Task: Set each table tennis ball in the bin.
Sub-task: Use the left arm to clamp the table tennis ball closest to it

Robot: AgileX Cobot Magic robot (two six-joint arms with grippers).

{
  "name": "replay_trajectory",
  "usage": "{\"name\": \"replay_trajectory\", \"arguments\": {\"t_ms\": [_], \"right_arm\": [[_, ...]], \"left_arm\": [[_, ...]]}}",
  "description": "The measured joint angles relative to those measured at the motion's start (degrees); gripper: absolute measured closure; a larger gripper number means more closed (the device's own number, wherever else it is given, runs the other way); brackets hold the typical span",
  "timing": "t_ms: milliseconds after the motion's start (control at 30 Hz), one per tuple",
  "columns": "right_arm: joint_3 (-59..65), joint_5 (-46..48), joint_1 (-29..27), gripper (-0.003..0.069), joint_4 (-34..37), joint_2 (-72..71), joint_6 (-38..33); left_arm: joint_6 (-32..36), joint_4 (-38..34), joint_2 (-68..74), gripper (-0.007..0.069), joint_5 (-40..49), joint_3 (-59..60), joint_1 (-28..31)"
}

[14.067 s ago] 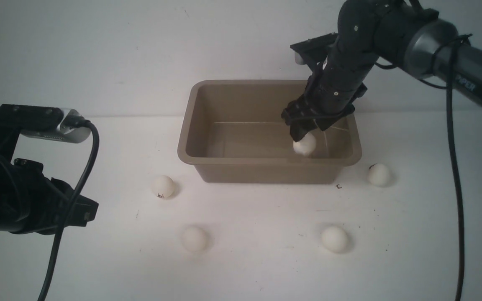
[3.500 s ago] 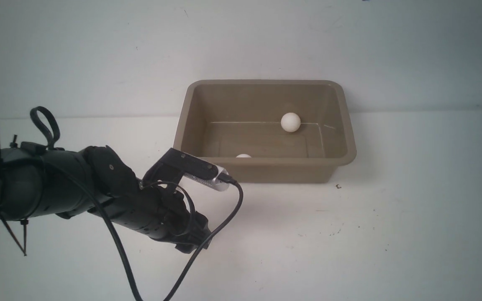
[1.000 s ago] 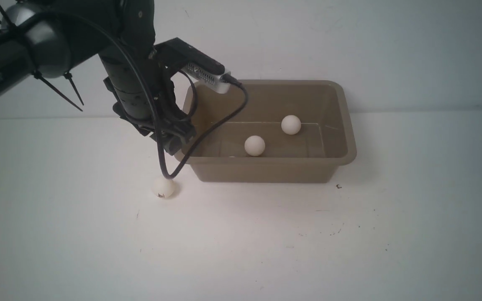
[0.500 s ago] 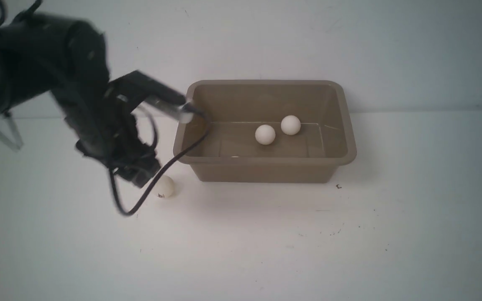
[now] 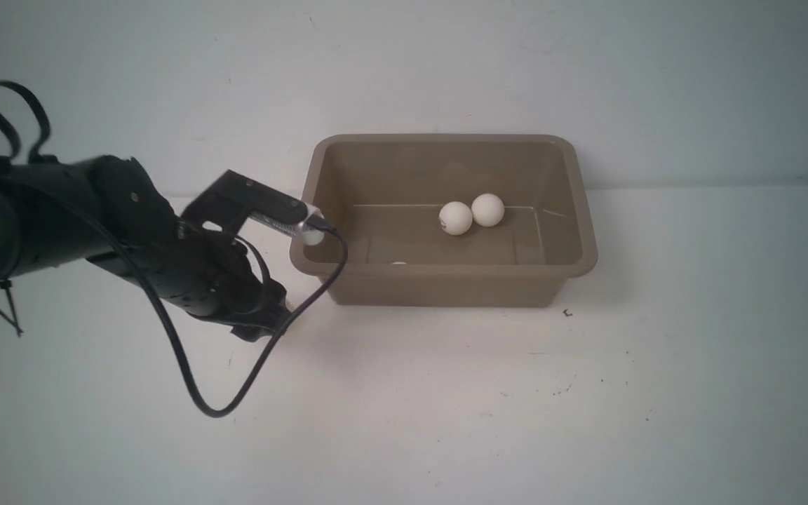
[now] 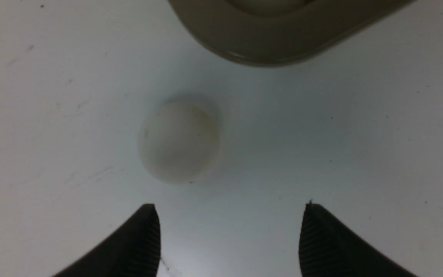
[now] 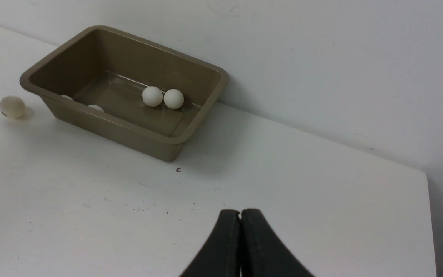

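The taupe bin [image 5: 446,289] stands at the back middle of the table. Several table tennis balls lie in it: a touching pair [image 5: 455,217] [image 5: 487,210] near its far wall, and others [image 7: 95,108] peeking over a side wall. One more ball [image 6: 178,142] rests on the table just off the bin's front left corner [image 6: 283,50]. My left gripper [image 6: 229,207] is open and low over the table, the ball just ahead of its fingertips and nothing between them. In the front view the left gripper [image 5: 268,324] hides that ball. My right gripper [image 7: 240,212] is shut and empty, well off to the bin's right.
The left wrist camera's black cable [image 5: 236,393] loops down onto the table in front of the left arm. A small dark speck [image 5: 567,313] lies by the bin's front right corner. A white wall rises right behind the bin.
My left arm has swung from the bin's left end down to the table, its open gripper now at the loose ball. A ball inside the bin rolled back against the other.
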Motion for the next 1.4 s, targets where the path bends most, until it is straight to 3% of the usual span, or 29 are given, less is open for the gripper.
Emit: {"name": "replay_trajectory", "arguments": {"t_ms": [1100, 1400], "right_arm": [[0.0, 0.0, 0.0, 0.0675, 1.0, 0.0, 0.0], [0.0, -0.2, 0.0, 0.0675, 1.0, 0.0, 0.0]], "left_arm": [[0.8, -1.6, 6.5, 0.0188, -13.4, 0.0, 0.0], [0.8, -3.5, 9.1, 0.0199, -13.6, 0.0, 0.0]]}}
